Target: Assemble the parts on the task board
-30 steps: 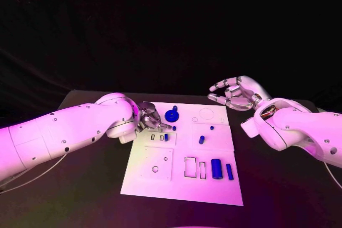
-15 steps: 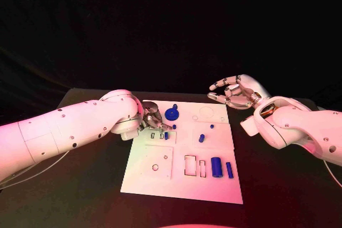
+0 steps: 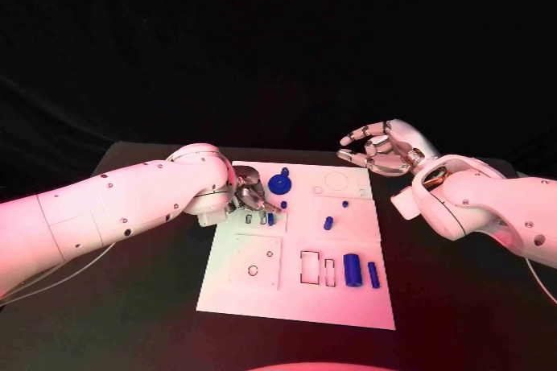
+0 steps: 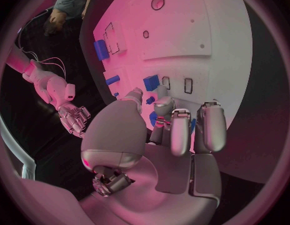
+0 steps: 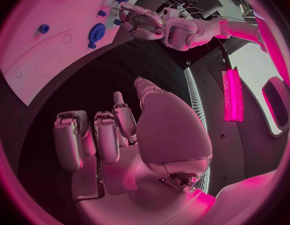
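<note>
head view overhead, wrist views close behind hands, apparently sharing task board (image 3: 296,250)

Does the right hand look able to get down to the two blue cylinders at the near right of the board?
Probably yes. The right hand hangs empty beyond the task board's far right corner, and the blue cylinders lie uncovered on its side, well away from the left hand.

A white flat task board (image 3: 296,290) with thin dark outlines lies on a black surface (image 3: 128,307). Small blue plastic parts (image 3: 352,272) sit on it. Both arms are white, each silver robot hand (image 3: 381,150) metallic.
</note>
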Motion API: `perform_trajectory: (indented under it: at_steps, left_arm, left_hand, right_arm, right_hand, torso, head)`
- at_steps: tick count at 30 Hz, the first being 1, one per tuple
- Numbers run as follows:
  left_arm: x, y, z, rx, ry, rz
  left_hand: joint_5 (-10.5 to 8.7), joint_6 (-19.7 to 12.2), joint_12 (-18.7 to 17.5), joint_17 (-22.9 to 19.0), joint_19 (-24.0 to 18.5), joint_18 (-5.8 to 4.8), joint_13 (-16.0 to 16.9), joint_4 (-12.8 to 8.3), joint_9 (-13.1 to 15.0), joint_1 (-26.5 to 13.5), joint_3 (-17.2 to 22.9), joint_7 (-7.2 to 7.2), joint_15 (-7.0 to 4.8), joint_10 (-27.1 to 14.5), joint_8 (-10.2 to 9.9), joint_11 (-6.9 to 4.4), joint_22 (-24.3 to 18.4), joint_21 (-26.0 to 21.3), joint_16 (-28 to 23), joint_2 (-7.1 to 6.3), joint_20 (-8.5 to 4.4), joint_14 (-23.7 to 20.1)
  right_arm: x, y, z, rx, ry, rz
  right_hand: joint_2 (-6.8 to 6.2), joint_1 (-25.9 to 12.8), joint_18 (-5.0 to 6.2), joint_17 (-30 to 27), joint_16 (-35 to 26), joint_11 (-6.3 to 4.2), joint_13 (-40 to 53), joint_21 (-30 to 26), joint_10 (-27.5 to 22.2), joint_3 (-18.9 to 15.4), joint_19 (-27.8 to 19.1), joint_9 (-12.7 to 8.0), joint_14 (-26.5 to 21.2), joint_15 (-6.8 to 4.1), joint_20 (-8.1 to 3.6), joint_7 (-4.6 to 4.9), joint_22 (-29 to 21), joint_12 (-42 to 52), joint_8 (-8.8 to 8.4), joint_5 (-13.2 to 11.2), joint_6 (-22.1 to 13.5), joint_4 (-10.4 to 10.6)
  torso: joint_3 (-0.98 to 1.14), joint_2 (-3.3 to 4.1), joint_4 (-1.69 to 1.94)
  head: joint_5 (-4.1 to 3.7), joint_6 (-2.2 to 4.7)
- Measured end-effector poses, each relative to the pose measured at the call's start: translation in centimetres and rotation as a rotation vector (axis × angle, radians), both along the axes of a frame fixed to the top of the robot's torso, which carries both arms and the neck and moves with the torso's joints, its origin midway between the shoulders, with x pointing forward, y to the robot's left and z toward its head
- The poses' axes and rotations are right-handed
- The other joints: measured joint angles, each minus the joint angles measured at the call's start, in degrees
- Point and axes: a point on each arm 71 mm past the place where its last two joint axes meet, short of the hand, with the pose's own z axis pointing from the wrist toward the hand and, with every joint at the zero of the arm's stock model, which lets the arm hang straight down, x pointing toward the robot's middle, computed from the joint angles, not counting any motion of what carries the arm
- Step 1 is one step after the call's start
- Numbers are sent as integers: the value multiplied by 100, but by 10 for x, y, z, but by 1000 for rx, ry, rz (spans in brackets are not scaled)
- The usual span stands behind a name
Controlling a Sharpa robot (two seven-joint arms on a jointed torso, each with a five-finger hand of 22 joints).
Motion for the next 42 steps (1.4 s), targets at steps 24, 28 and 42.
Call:
perform_trajectory:
  at_steps: [24,28,42]
  left_arm:
    - [-2,-7,-4,26,31,-38]
    - [-2,-8,-4,27,34,-40]
    - [-2,-9,-4,18,39,-38]
  left_hand:
    - [31,-81,21,-1,0,0,30,-15,161,271,36,1,0,0,19,0,37,1,22,117,0,0]
    - [53,-102,21,-1,0,1,36,-8,200,344,92,-20,0,-21,19,-20,45,23,22,192,0,0]
    - [52,-184,21,-1,0,1,39,3,348,852,800,-21,0,-42,16,-41,65,23,22,291,0,0]
  right_arm:
    - [1,3,-1,-2,4,5]
    - [1,3,-1,-3,4,5]
    - [2,3,-3,-5,9,5]
  right_hand:
    - [0,0,0,4,0,0,-1,0,0,0,0,0,0,0,0,0,-2,0,0,44,0,1]
    - [0,0,0,4,0,0,-1,0,0,0,0,0,0,0,0,0,-2,0,0,44,0,1]
    - [0,0,0,3,0,0,-1,-22,0,0,0,0,0,0,0,0,1,0,0,100,0,1]
  torso:
    - [5,0,-4]
    - [5,2,-8]
    - [9,1,-3]
  head:
    - [14,-40]
    - [15,-40]
    - [13,-51]
